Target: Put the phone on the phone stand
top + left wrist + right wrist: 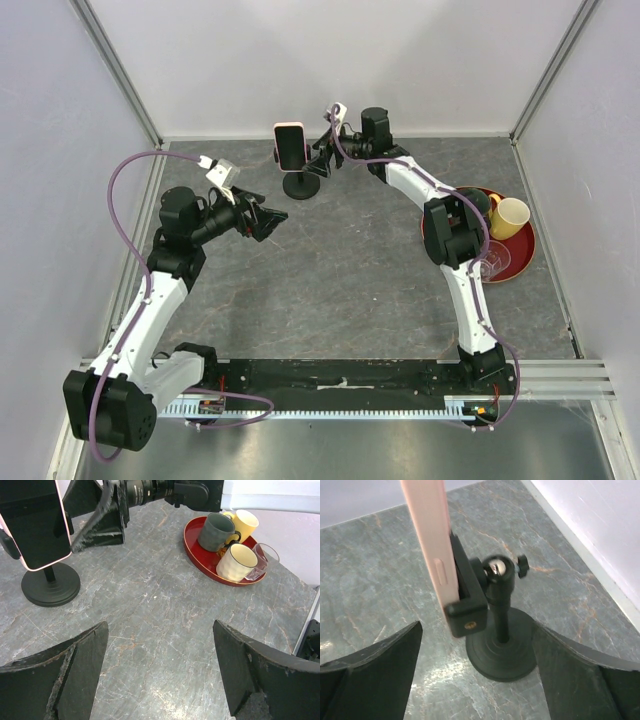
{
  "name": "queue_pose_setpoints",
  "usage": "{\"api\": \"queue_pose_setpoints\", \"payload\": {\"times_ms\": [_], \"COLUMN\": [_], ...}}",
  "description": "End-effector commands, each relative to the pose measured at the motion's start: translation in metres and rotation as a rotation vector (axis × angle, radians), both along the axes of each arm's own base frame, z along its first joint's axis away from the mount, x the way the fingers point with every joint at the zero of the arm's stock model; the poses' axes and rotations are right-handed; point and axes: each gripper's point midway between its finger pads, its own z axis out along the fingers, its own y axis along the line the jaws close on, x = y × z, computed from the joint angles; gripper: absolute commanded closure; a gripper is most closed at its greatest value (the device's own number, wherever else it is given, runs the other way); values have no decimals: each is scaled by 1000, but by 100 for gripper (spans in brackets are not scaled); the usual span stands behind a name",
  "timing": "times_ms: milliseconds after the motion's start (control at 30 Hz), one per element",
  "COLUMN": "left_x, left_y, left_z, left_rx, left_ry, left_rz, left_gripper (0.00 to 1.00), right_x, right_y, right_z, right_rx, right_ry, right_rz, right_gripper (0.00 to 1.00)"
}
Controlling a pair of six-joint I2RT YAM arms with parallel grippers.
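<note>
Phone [289,145] upright in stand [301,186], screen seemingly facing left arm [150,300].

A phone [290,145] in a pink case stands upright in portrait, clamped in the cradle of a small black stand [301,186]. Its dark screen faces the near edge. The stand's round base rests on the grey tabletop [350,290], near the back wall [340,60].

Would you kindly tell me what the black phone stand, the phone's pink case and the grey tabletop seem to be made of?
Small black phone stand: matte, probably plastic or coated metal; its ball joint gleams like bare metal. Slim pink-cased phone: smooth pale case, likely silicone or plastic. Grey tabletop: veined marble look, slight gloss; stone or printed laminate, unclear.
</note>
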Motion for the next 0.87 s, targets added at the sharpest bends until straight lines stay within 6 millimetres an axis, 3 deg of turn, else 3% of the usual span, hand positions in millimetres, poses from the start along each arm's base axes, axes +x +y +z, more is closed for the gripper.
{"api": "queue_pose_setpoints", "payload": {"times_ms": [0, 67, 100, 133, 267, 300, 333, 367, 400, 433, 467, 500, 567, 600, 667, 700, 733, 767, 800, 833], "left_x": [0, -1, -1, -2, -4, -5, -6, -7, -8, -12, -16, -22, -40, -47, -68, -75, -82, -94, -102, -107], "left_y": [-1, -1, -1, -1, 1, 1, 1, 2, 2, 3, 2, 1, 0, 1, 1, 2, 4, 7, 9, 12], "left_z": [12, 13, 13, 14, 17, 19, 20, 21, 23, 28, 27, 30, 36, 38, 51, 57, 60, 79, 85, 90], "left_rx": [-25, -25, -24, -24, -25, -30, -32, -34, -43, -51, -58, -79, -105, -127, -149, -164, -170, -186, -203, -215], "left_ry": [-36, -39, -42, -45, -56, -60, -62, -65, -60, -73, -69, -63, -79, -67, -102, -100, -95, -148, -138, -132], "left_rz": [-12, -12, -10, -11, 2, 2, 4, 10, 14, 20, 10, 3, -18, -21, -39, -37, -29, -24, -18, 4], "left_gripper": [9, 9, 9, 9, 9, 9, 10, 10, 10, 10, 11, 11, 11, 11, 11, 11, 11, 10, 9, 8], "right_x": [0, -6, -11, -21, -48, -67, -70, -86, -115, -134, -150, -180, -214, -235, -263, -284, -296, -308, -327, -339], "right_y": [-12, -22, -28, -36, -78, -97, -116, -137, -159, -165, -188, -196, -210, -218, -233, -245, -254, -266, -284, -291], "right_z": [20, 12, 31, 12, -3, -9, -15, -32, -35, -38, -44, -32, -17, 20, 52, 103, 127, 140, 186, 204], "right_rx": [-12, -29, -23, -46, -90, -110, -119, -182, -198, -216, -260, -247, -247, -156, -104, 23, 75, 93, 198, 222], "right_ry": [-41, -8, -28, 35, 200, 257, 328, 401, 430, 437, 439, 419, 395, 331, 284, 180, 141, 121, 47, 17], "right_rz": [-68, -105, -126, -154, -406, -489, -657, -767, -848, -889, -997, -1002, -1009, -996, -990, -981, -986, -1012, -1040, -1034], "right_gripper": [2, 2, 2, 2, 2, 2, 2, 2, 2, 2, 2, 2, 2, 2, 2, 2, 2, 2, 2, 2]}}
